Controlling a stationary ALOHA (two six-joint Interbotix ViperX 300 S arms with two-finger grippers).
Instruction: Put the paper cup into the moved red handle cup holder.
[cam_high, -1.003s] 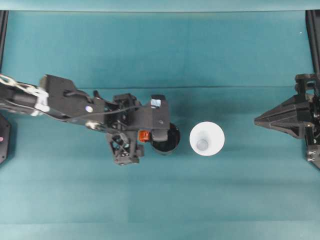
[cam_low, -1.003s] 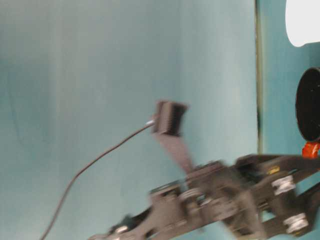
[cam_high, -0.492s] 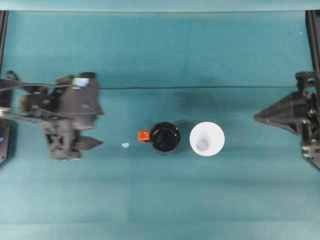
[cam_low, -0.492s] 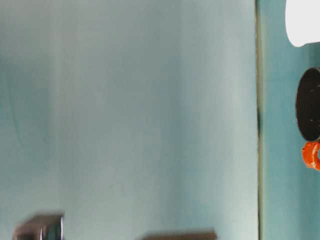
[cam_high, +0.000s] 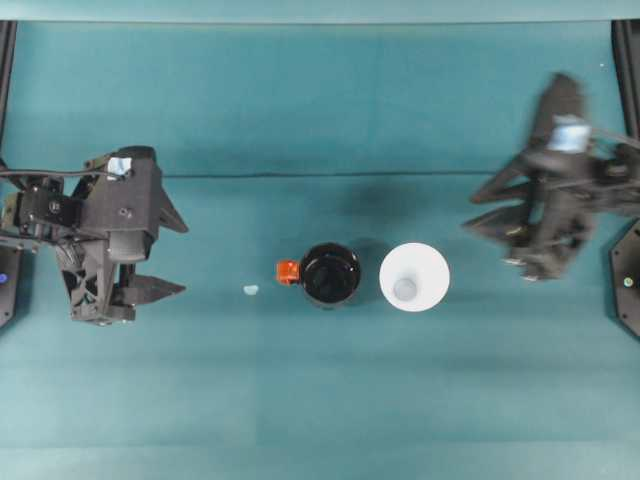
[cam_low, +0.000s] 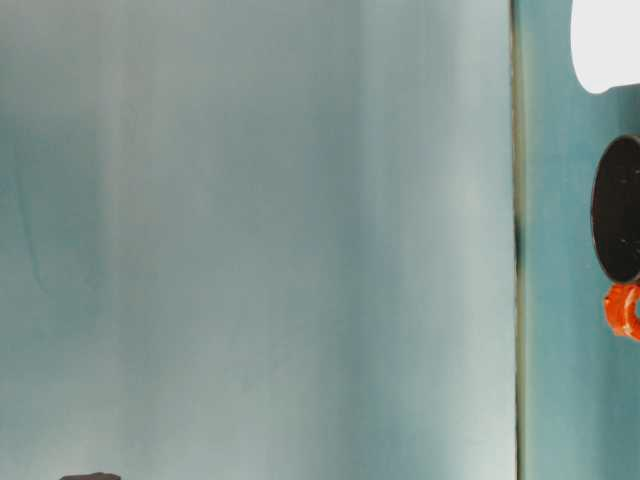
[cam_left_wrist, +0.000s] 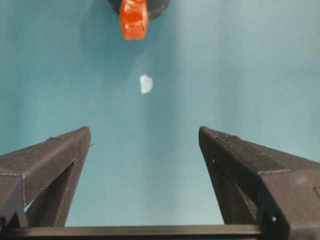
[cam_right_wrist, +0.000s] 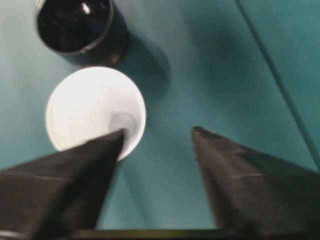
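Observation:
The white paper cup (cam_high: 414, 277) stands upright mid-table, open end up, just right of the glossy black red handle cup holder (cam_high: 330, 275). The holder's orange-red tab (cam_high: 288, 271) points left. My left gripper (cam_high: 183, 258) is open and empty, well left of the holder. My right gripper (cam_high: 470, 215), motion-blurred, is open, just right of the cup and a little farther back. In the right wrist view the cup (cam_right_wrist: 95, 112) lies partly behind one finger (cam_right_wrist: 75, 170), with the holder (cam_right_wrist: 75, 25) beyond it. The left wrist view shows the tab (cam_left_wrist: 133, 17) far ahead between the open fingers (cam_left_wrist: 250, 160).
A small white scrap (cam_high: 251, 290) lies on the teal table between the left gripper and the holder, also seen from the left wrist (cam_left_wrist: 145, 83). Black frame posts (cam_high: 626, 60) stand at the table's left and right edges. In the table-level view cup (cam_low: 605, 40) and holder (cam_low: 618, 210) sit side by side.
My left gripper let go of the holder and pulled back to the far left. My right arm has swung in from the right edge toward the cup.

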